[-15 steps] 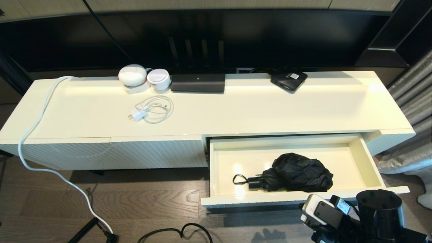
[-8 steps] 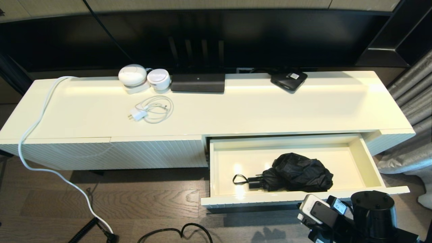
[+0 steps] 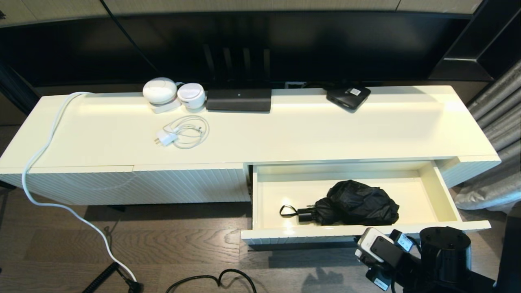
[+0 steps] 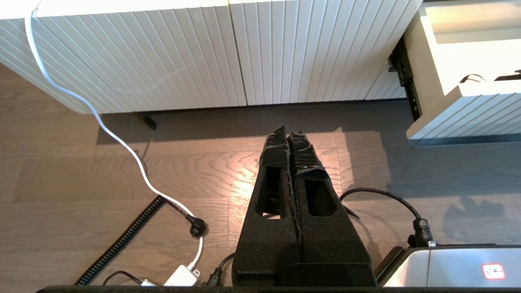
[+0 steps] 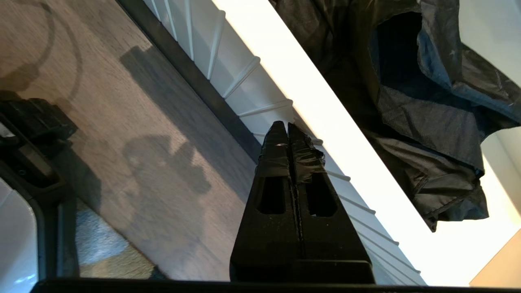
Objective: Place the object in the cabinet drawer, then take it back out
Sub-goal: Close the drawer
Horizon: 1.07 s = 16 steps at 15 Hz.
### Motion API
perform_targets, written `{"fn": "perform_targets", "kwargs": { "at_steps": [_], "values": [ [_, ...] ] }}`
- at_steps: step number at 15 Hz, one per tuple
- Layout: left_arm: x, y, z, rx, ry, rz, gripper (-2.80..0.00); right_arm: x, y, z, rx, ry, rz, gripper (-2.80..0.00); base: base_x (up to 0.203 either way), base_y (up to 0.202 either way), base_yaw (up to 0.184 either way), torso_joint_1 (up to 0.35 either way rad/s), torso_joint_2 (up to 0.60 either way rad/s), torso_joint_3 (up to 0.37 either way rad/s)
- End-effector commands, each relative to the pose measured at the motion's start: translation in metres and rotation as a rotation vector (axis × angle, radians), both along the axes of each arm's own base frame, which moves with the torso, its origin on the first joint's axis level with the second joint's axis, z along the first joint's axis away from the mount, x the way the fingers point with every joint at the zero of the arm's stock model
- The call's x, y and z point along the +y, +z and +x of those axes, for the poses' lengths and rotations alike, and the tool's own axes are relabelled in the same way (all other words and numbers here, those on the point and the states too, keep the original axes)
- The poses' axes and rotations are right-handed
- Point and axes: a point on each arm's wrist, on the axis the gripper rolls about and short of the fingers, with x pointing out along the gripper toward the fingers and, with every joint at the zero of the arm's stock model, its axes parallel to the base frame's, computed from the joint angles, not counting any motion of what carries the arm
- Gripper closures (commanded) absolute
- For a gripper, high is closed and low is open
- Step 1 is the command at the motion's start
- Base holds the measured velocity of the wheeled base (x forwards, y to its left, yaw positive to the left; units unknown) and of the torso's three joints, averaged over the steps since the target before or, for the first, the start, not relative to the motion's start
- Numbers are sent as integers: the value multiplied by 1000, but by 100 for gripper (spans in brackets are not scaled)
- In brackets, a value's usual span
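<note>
The black folding umbrella lies inside the open cabinet drawer, its short handle and wrist loop pointing left. The right wrist view shows its bunched fabric just beyond the drawer's ribbed front. My right gripper is shut and empty, with its tips at that ribbed front, right of centre. In the head view only the right wrist shows, low in front of the drawer. My left gripper is shut, empty and parked over the wooden floor, left of the drawer.
On the cabinet top lie a white charger with coiled cable, two white round devices, a black router and a flat black box with a sticker. A white cable hangs at the left. Floor cables lie below.
The drawer has slid a little way into the cabinet, carrying the umbrella with it. My right arm has moved forward along with the drawer front.
</note>
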Motion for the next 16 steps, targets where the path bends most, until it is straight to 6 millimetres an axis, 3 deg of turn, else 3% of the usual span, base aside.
{"fn": "perform_targets", "kwargs": {
  "at_steps": [1, 10, 16],
  "values": [
    [0, 0, 0, 3, 1, 0, 0, 0, 0, 1, -17, 6, -14, 0, 0, 0, 0, 0, 0, 0],
    [0, 0, 0, 3, 1, 0, 0, -4, -6, 11, -22, -19, -30, 0, 0, 0, 0, 0, 0, 0],
    [0, 0, 0, 3, -1, 0, 0, 2, -6, 30, -63, -30, -7, 0, 0, 0, 0, 0, 0, 0]
  ]
}}
